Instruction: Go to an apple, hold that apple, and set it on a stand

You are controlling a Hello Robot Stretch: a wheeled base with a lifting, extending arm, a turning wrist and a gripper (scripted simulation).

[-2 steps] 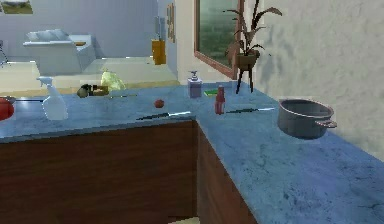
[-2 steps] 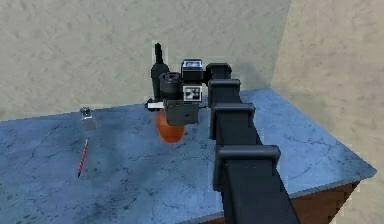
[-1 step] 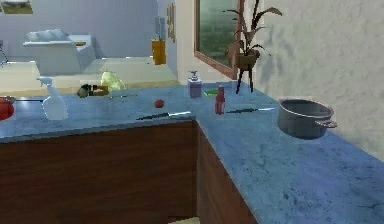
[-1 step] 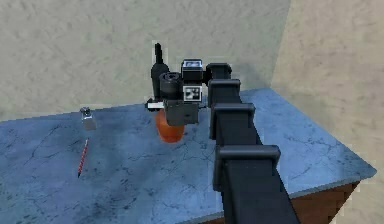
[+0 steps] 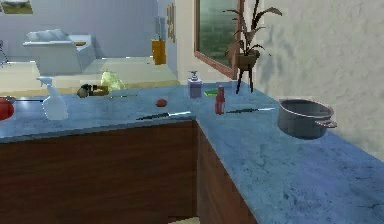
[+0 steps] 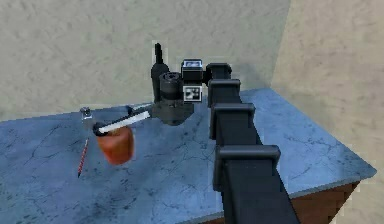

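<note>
Blue counter (image 5: 285,172) with kitchen clutter.
A spray bottle (image 5: 52,100) stands at the forward view's left, a knife (image 5: 165,116) near the corner, a soap bottle (image 5: 195,84) and red bottle (image 5: 221,101) behind it, a pot (image 5: 303,116) at right, a plant (image 5: 247,50) by the window (image 5: 212,30).

A red thing (image 5: 4,108) is running off the forward view's left edge, too little showing to name. In the arm side view the gripper (image 6: 95,122) is overlapping a red blob (image 6: 118,148) on the counter (image 6: 50,150), leaving it untellable whether anything is being held. A dark bottle (image 6: 156,72) is hiding its base behind the gripper.
</note>
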